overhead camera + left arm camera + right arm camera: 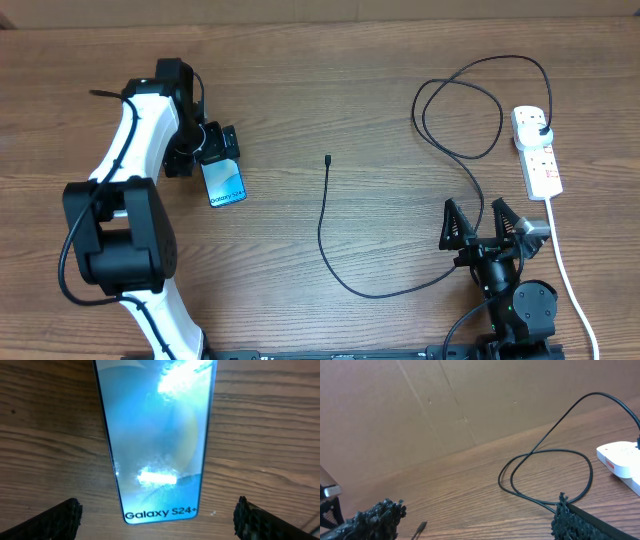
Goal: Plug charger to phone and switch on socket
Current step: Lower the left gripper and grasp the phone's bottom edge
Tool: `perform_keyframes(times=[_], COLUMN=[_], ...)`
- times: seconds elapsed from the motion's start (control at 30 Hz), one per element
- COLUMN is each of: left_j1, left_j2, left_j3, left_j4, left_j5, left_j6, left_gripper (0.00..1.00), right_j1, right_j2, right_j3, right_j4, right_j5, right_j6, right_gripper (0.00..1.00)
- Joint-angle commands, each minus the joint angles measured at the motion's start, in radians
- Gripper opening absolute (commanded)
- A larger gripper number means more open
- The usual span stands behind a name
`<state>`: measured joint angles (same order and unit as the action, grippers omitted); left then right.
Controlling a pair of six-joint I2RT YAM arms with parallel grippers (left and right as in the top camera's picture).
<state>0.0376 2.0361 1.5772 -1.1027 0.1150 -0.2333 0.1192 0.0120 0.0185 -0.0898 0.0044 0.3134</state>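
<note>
Plainly, one phone [225, 183], one charger [322, 225], one socket [537, 152]; left gripper [205, 150] and right gripper [478, 225] both gape wide, holding nothing.

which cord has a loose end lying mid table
The thin black charger cable: its connector tip lies free mid-table. The thick white cord runs from the power strip off the near edge instead.

A wooden table [330, 90] fills the overhead view, its brown surface marked by a streaky grain that runs left to right, with darker lines and a few small dark specks. Along its far edge stands a plain brown cardboard panel [385, 415]. A few faint creases slant across the panel, which meets the tabletop in a straight line.
</note>
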Motion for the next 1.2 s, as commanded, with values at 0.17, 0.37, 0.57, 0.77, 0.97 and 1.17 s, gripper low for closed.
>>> perform_keyframes(times=[0.17, 0.37, 0.57, 0.77, 0.97, 1.17], left_j1=[0.006, 0.006, 0.006, 0.006, 0.005, 0.005], left_j2=[0.077, 0.109, 0.111, 0.111, 0.111, 0.111], left_j3=[0.014, 0.013, 0.013, 0.013, 0.013, 0.01], left_j4=[0.011, 0.026, 0.034, 0.037, 0.037, 0.038], left_j5=[-0.046, -0.045, -0.046, -0.048, -0.047, -0.045], left_j6=[0.028, 0.027, 0.028, 0.026, -0.029, -0.057], left_gripper=[1.0, 1.0, 1.0, 0.99, 1.0, 0.99], right_j1=[-0.003, -0.003, -0.003, -0.003, -0.003, -0.003], right_j2=[-0.002, -0.002, -0.002, -0.002, -0.002, -0.002], right_j3=[-0.011, -0.011, -0.011, -0.011, -0.011, -0.011], right_j4=[0.006, 0.006, 0.006, 0.006, 0.006, 0.006], right_j5=[0.001, 0.001, 0.001, 0.001, 0.001, 0.001], right_j6=[-0.008, -0.008, -0.008, -0.008, -0.008, -0.008], right_gripper=[1.0, 1.0, 1.0, 1.0, 1.0, 1.0])
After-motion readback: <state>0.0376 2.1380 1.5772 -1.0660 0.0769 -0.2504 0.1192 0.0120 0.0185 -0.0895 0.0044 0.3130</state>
